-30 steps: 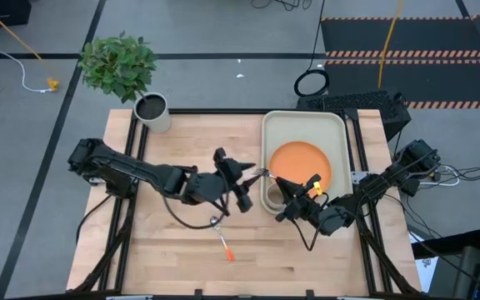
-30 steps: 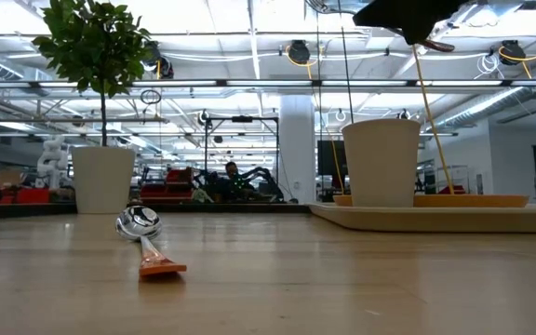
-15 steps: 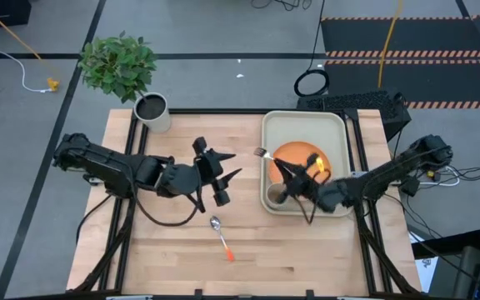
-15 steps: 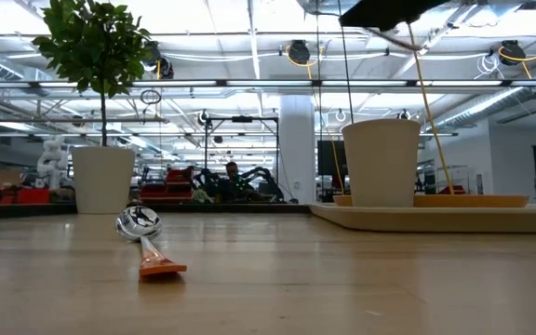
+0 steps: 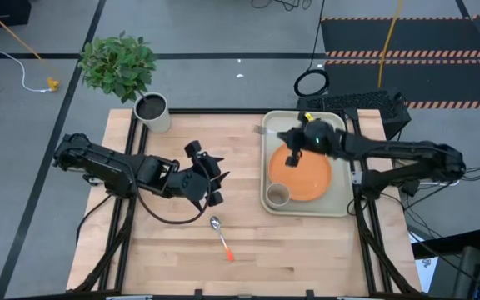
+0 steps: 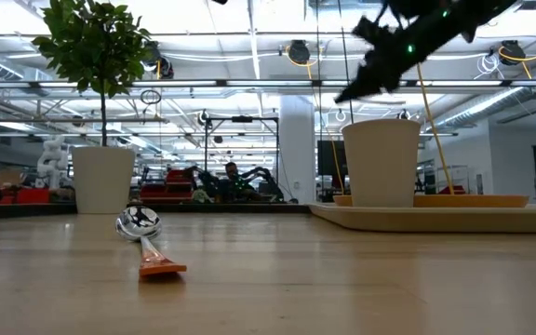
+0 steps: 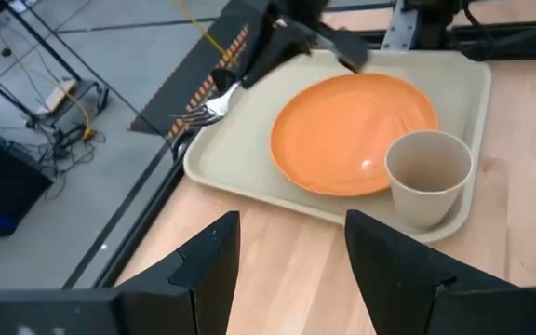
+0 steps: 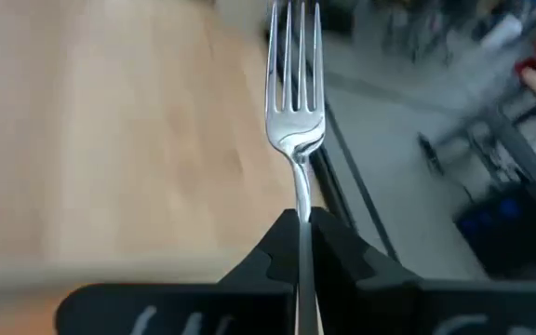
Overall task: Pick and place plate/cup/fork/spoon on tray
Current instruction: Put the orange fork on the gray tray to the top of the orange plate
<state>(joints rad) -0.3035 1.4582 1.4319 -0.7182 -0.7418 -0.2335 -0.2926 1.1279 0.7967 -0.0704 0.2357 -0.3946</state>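
The orange plate (image 5: 300, 171) and the beige cup (image 5: 278, 195) stand on the cream tray (image 5: 337, 125) at the table's right. The cup is at the tray's near left corner. My right gripper (image 5: 281, 136) is shut on the fork (image 5: 263, 131) above the tray's far left corner. The fork's tines also show in the left wrist view (image 7: 203, 107). The spoon (image 5: 221, 236) lies on the wood near the front, its bowl toward the far side. My left gripper (image 5: 211, 179) is open and empty mid-table, left of the tray. My right gripper pinches the fork between its two fingers (image 8: 277, 244), just behind the neck (image 8: 301, 191). The silver shaft runs between the fingers. The fork lies along the fingers and sticks out past their ends, tines (image 8: 296, 56) toward the table's left. It is lifted clear of the tray.
A grey-white pot (image 5: 152, 111) with dark soil stands at the table's far left corner, with a leafy plant (image 5: 117, 62) growing in it. Bare wood lies between the spoon and the tray. A black frame rail (image 5: 358, 158) runs along the tray's right side.
My right gripper has carried the fork from the tray's near left side toward the table's far edge, and now holds it over the tray's far left corner. My left gripper has drawn back toward the table's left, away from the tray.
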